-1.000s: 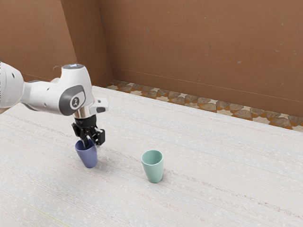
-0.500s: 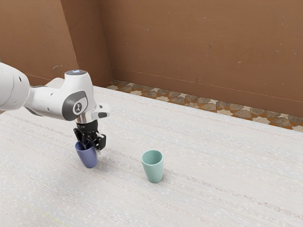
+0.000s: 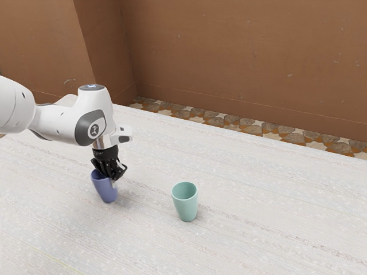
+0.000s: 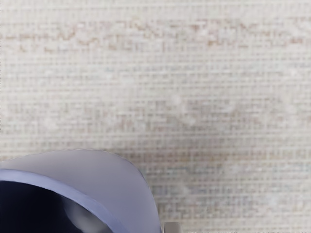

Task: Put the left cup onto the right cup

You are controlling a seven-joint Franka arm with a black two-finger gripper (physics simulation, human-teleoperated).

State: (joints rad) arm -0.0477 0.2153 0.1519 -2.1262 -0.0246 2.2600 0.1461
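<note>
Gripping the rim wall of the tilted blue cup (image 3: 105, 189), our hand (image 3: 111, 171) is clamped shut, low over the tabletop (image 3: 258, 189), well apart from the green cup (image 3: 185, 201). We judge it light, stiff and slippery.

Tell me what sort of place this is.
Likely a bare simulated test room: a pale table holding a purple cup and a green cup, plain brown walls, and a strip of stone floor.
</note>
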